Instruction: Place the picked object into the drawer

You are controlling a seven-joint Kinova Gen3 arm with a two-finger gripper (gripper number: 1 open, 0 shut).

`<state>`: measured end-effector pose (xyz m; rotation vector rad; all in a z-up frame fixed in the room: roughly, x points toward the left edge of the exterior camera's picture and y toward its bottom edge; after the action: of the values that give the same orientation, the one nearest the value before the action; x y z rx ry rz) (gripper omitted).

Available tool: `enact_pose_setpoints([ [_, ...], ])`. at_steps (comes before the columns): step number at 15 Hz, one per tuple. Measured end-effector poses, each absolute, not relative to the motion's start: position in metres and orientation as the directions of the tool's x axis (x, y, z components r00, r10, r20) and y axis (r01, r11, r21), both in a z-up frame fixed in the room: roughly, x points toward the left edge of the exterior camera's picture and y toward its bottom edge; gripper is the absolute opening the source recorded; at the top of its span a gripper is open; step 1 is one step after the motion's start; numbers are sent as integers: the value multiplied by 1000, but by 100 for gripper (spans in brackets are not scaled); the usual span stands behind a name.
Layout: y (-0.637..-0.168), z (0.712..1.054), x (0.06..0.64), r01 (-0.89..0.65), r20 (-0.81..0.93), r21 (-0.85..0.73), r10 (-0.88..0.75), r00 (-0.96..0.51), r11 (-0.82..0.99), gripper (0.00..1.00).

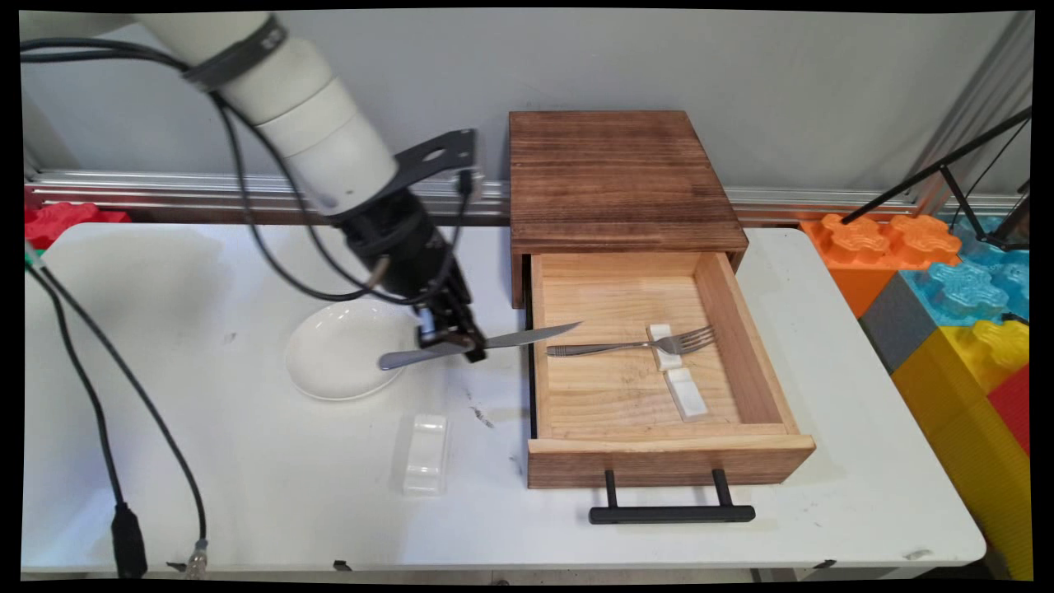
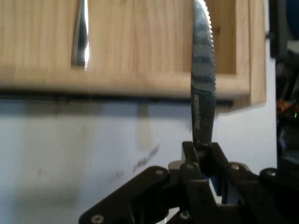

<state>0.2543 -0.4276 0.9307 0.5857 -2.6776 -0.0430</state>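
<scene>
You have the gripper point(image 1: 451, 339) holding a knife point(image 1: 482, 343) near its middle, the fingers point(image 2: 202, 154) closed on it. The knife hangs clear of the desk point(image 1: 247, 494), roughly level, its handle end over the rim of the white plate point(image 1: 342, 352) and its blade tip reaching over the left wall of the open wooden drawer point(image 1: 671, 461). In the hand view the serrated blade points straight out from the fingers, across that wall.

Inside the drawer, a fork point(image 1: 634, 346) lies crosswise with its neck on a white cutlery rest point(image 1: 664, 346); a second white rest point(image 1: 687, 393) sits just in front of it, bare. Another white rest point(image 1: 426, 453) lies on the desk, in front of the plate.

Watch the grip: held edge-on between narrow fingers, the knife could pivot or slip. If the blade dips, its tip may catch the drawer's wall; carried too far in, it could knock the fork off its rest.
</scene>
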Motion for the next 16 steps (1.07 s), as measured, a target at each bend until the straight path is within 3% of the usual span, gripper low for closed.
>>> enact_pose_setpoints([
  [8,-451,937,185,-419,443,132,-432,-786,898,0],
  [16,-472,923,138,-413,522,119,-411,-748,903,0],
])
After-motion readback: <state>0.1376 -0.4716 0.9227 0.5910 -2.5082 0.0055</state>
